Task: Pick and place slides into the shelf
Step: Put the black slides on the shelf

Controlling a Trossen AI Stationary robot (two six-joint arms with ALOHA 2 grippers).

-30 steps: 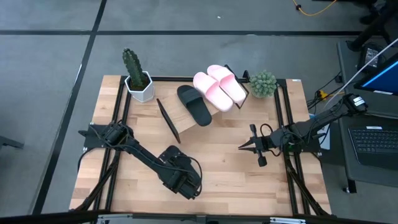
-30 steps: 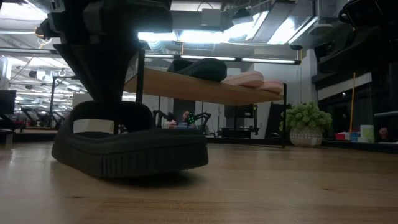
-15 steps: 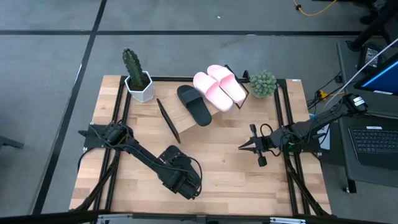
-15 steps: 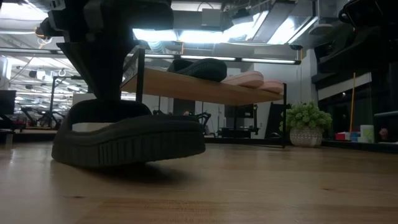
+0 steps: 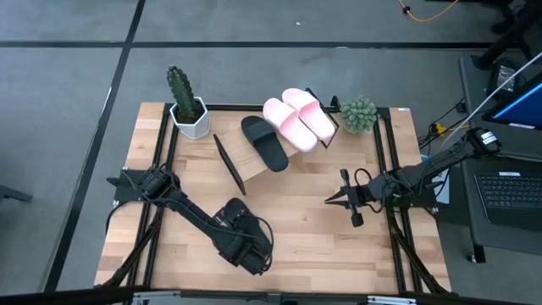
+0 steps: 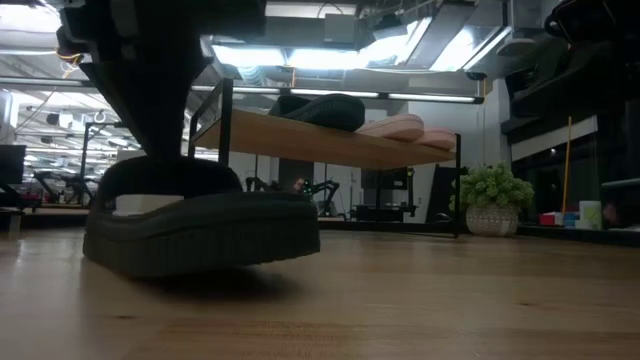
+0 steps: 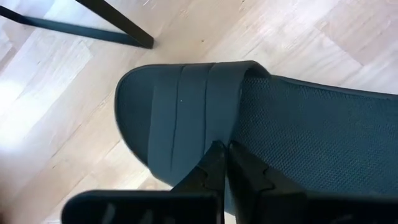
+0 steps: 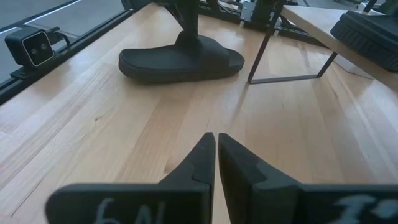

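A black slide [image 6: 200, 225] lies on the table near its front edge, under my left gripper [image 7: 225, 149], which is shut on its strap; in the high view the gripper [image 5: 247, 247] hides it. On the slanted shelf [image 5: 254, 165] at the back rest another black slide [image 5: 265, 142] and two pink slides [image 5: 290, 124] [image 5: 310, 113], soles down on the board. My right gripper [image 5: 330, 201] waits shut over the table's right half, holding nothing. My left gripper pinches the strap [image 7: 208, 134] of the black slide between its two fingers, at the strap's edge beside the textured footbed. The fingers [image 8: 188, 34] come down from above. The slide is tilted: one end [image 6: 300, 235] is raised a little, the other [image 6: 110, 255] stays on the table.
A cactus in a white pot [image 5: 187, 108] stands at the back left and a round green plant [image 5: 358, 114] at the back right. The shelf's thin black legs [image 8: 292, 62] reach the table. Bare wood [image 5: 313, 241] lies between the two grippers.
My left gripper has shut on the strap of the black slide. The slide, flat on the table a second ago, is now tipped, with one end raised off the wood and the other end still down.
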